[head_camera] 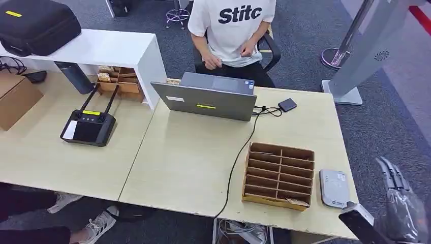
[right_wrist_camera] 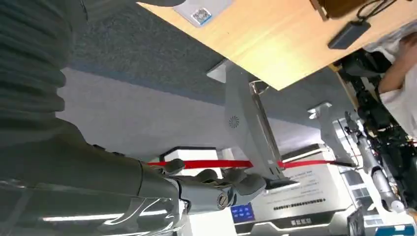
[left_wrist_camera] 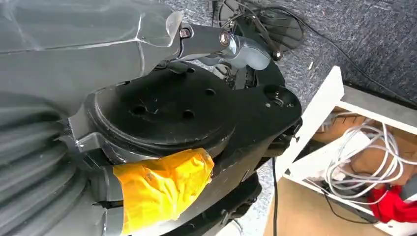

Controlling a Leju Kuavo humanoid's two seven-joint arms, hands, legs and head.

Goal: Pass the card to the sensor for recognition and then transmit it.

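Note:
A cardboard organiser (head_camera: 279, 174) with several slots stands on the pale wooden table (head_camera: 188, 162). A light card (head_camera: 298, 202) lies tilted in its nearest right slot. To the organiser's right lies the flat white sensor (head_camera: 334, 188), whose labelled corner (right_wrist_camera: 201, 14) is in the right wrist view. My right hand (head_camera: 399, 203) hangs beyond the table's right edge, higher than the sensor, fingers (right_wrist_camera: 221, 187) stretched out and holding nothing. My left hand (left_wrist_camera: 236, 49) hangs beside my body, thumb out, nothing in it.
An open laptop (head_camera: 211, 96) stands at the table's far side with a person (head_camera: 231, 30) seated behind it. A black cable (head_camera: 239, 152) runs past the organiser. A small black box (head_camera: 287, 104) and a black controller (head_camera: 89, 127) also lie on the tables. A grey stand (head_camera: 363, 51) rises at right.

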